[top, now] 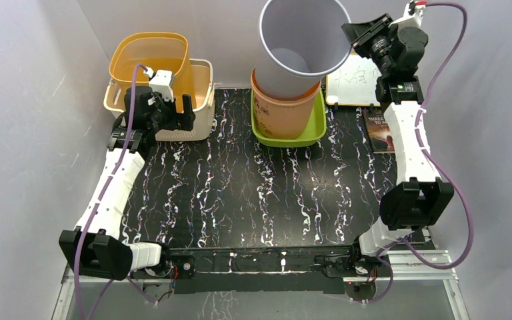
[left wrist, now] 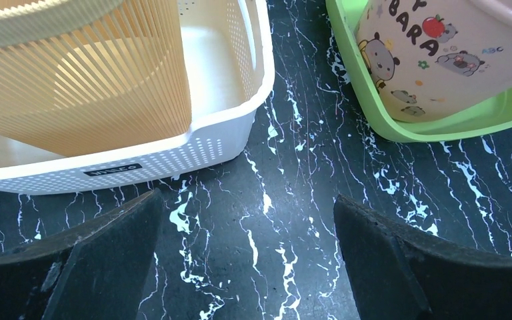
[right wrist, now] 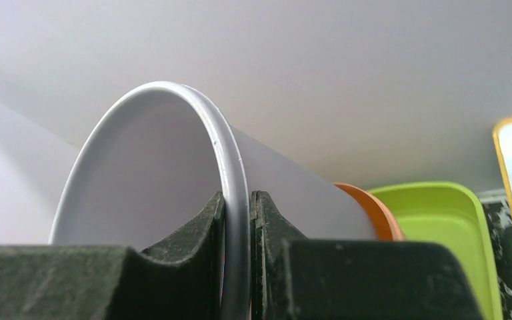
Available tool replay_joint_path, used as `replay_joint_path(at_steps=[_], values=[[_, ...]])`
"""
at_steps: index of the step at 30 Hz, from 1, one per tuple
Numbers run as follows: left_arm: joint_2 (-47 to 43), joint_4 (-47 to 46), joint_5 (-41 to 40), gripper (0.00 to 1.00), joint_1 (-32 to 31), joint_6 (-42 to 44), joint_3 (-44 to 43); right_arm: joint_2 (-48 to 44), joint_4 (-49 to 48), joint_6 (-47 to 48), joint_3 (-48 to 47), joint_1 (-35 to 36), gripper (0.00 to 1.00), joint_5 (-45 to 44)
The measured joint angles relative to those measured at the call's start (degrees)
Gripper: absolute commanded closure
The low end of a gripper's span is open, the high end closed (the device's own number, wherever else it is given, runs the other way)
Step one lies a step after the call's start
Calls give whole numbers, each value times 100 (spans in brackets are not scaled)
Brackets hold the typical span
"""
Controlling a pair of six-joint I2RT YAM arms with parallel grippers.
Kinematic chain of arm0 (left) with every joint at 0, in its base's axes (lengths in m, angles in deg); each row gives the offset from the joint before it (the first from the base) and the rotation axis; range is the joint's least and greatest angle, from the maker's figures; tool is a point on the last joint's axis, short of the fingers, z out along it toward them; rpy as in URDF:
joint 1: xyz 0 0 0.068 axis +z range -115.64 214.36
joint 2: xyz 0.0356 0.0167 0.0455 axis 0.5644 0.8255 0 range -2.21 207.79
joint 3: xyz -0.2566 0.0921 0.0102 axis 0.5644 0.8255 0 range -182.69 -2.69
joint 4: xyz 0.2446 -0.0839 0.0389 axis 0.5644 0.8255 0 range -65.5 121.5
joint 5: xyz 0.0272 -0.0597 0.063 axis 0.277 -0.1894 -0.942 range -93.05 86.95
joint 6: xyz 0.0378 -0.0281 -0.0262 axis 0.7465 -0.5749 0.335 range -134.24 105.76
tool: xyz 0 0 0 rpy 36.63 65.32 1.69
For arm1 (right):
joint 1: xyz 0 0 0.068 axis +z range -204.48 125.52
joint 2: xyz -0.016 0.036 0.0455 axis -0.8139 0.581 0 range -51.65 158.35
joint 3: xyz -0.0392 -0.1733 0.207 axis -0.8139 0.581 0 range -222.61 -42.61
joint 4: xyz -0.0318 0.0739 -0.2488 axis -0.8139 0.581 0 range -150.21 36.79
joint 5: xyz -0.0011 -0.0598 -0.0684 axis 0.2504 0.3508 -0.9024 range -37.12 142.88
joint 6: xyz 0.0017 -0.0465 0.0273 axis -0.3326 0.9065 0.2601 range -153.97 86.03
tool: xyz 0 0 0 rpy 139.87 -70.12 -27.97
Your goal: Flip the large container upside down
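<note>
Robot lab, grey booth walls (top: 27, 100), 2 bolted arms (top: 117, 177)

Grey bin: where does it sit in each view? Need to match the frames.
Top external: grey bin top centre, right gripper shut on its rim.
Left wrist: not in it.
Right wrist: grey bin centre-left, rim pinched between the fingers.
Shared landmark: green tray, in all three views.

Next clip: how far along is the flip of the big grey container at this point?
Done: the right end effector is shut on the grey container at its rim. In hand: the container is raised and tilted, base at the orange tub in the green tray, mouth facing up. Left: the whole inversion and set-down. The left end effector hangs open near the white basket, uninvolved.
</note>
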Motion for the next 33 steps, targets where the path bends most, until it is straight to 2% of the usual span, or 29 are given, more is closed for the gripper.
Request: replay_joint_path(at_steps=[14,20,23,26,33], values=[[-101,533,-560,2,0,-162,-922,-1093,-293,-85,-4,0,100,988],[68,1126,-1204,2,0,-317,-2229,-1685,-267,-61,426,105,100,1451],[201,1296,-1325,2,0,-420,-3010,-1906,-179,22,603,350,100,1585],[240,1381,-1327,2,0,-544,-3436,-2004,-2,173,686,750,100,1624],[52,1464,-1322,2,0,-717,-3209,-2017,699,857,813,2114,100,1314]])
